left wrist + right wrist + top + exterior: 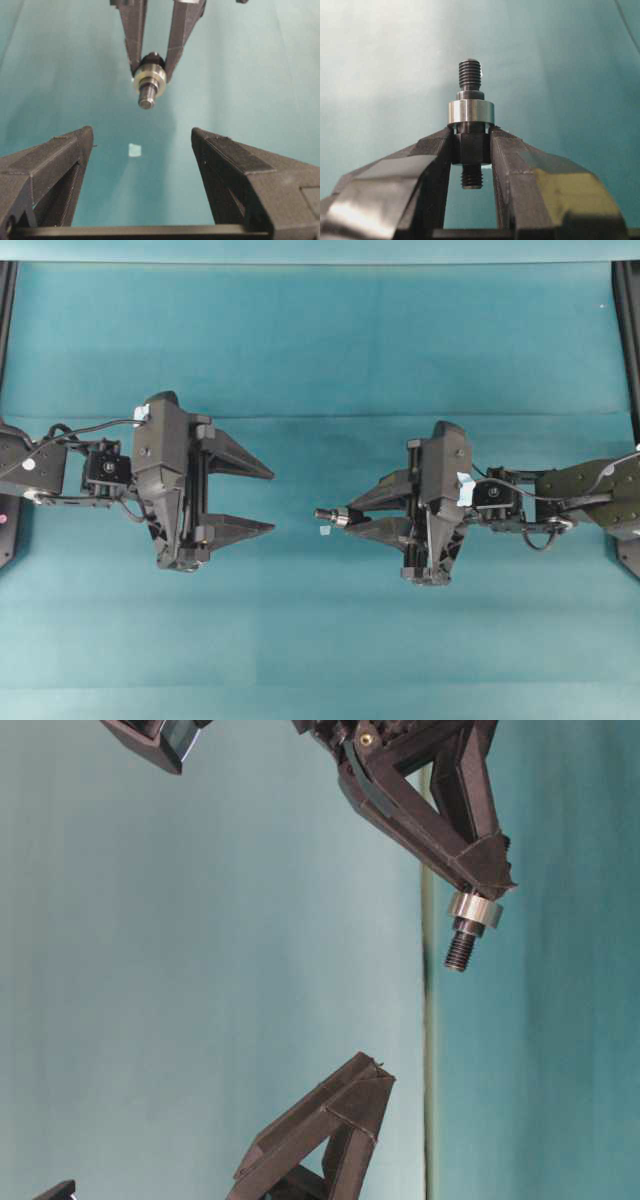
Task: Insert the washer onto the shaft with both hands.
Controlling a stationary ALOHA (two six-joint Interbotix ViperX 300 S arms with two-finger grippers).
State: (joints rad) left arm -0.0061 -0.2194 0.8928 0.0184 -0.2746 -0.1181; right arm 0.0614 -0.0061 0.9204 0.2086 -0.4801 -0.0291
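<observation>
Nearest the right wrist camera, the right black two-fingered pincer [471, 150] is pinching the short dark grey stepped metal shaft [470, 145] by its thicker dark collar, one pointed finger pressed against each side. A threaded end of the shaft sticks out beyond the fingertips toward twelve o'clock in that view, and a second threaded stub shows between the fingers at six o'clock. The thick shiny grey metal washer [470, 111] sits around the shaft just beyond the fingertips, touching or nearly touching them. There is one shaft and one washer in sight.

From overhead, the right pincer reaches toward nine o'clock, holding the shaft level above the teal cloth-covered table [320, 340], the free end pointing at the other arm. Below the shaft's tip, at about six o'clock from it, lies one small pale tape scrap [325, 532] on the table.

Farther along that line, well apart from the shaft, the left black two-fingered pincer [272, 502] faces three o'clock with its two fingers spread wide and nothing between them. In its own wrist view the shaft and washer hang at twelve o'clock, centred above the gap between its fingers.

There are two arms and two pincers. No containers are in sight.
</observation>
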